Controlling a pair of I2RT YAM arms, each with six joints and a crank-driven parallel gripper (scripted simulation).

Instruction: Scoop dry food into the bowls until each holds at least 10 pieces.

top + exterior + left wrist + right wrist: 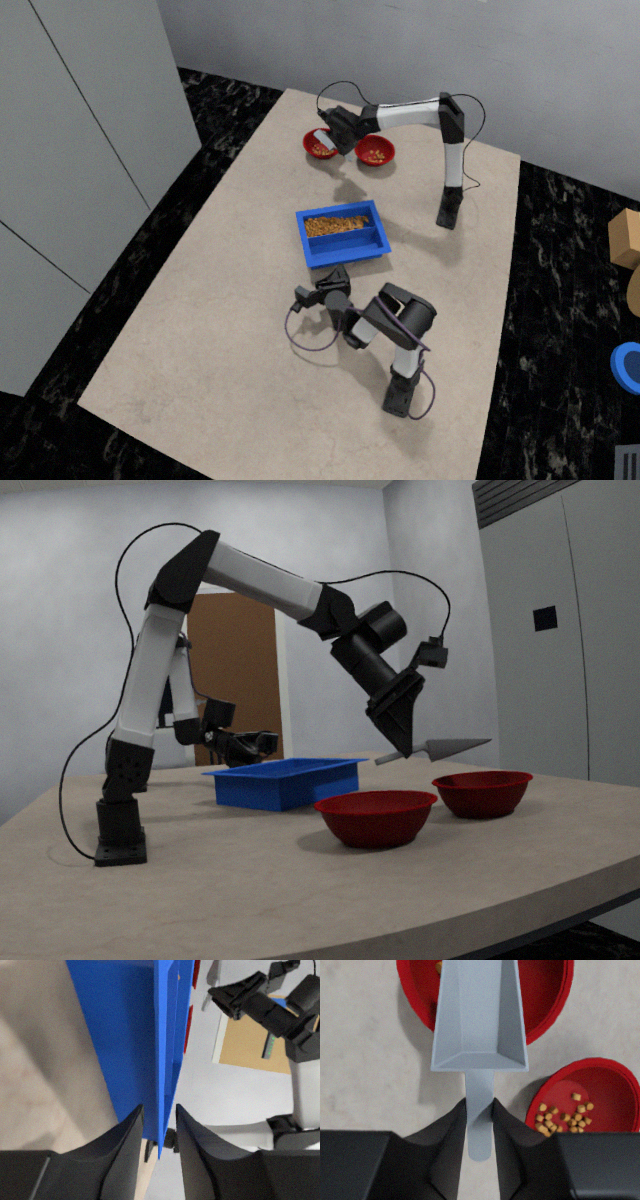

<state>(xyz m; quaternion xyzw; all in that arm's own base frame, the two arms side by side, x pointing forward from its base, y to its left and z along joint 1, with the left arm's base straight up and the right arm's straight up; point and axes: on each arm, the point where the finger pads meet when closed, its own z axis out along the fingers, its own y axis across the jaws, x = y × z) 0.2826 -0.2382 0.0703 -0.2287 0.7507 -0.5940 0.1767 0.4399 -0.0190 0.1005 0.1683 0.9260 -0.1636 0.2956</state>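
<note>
My right gripper (345,152) (408,753) (479,1100) is shut on the handle of the grey scoop (324,139) (452,748) (480,1025), held level above one red bowl (483,797) (545,990). The scoop's pan looks empty. That bowl shows food in the top view; the scoop hides much of it in the right wrist view. The other red bowl (387,149) (377,821) (615,1095) stands upright with several pieces. The blue box (345,249) (248,790) (115,1025) has food (336,225) in its back compartment. My left gripper (338,271) (159,1106) is slightly open at the box's front rim, which runs between its fingertips in the wrist view.
The table (206,310) (232,893) carries both arm bases, at its right side in the top view. The left forearm reaches in from the front of the box, the right forearm passes above the second bowl's back side. The bowls stand close together, behind the box.
</note>
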